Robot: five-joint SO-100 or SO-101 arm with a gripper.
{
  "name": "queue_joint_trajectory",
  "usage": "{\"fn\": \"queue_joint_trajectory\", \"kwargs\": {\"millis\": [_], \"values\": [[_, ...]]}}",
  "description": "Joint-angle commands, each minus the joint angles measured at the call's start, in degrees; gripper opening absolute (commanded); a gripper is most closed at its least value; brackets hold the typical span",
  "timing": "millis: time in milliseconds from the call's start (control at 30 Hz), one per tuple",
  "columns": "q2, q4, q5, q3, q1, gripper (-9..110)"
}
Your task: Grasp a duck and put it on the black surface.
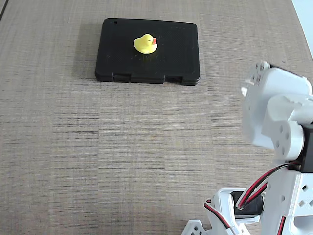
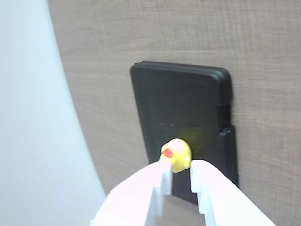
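One duck [image 1: 145, 44] upright on the black surface [image 1: 181, 54] (wood-grain table [image 1: 122, 147]).

Arm [image 1: 281, 147] cut by frame edge — pincer [image 2: 178, 181] blurred
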Motion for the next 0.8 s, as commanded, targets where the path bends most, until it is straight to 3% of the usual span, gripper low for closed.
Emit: {"fn": "queue_joint_trajectory", "kwargs": {"millis": [0,467,767], "values": [[9.6,-0.8,0.2,6.8,0.5,2],[31.5,-0.8,0.3,30.3,3.6,0],[32.1,-3.5,0.4,36.6,3.9,0]]}}
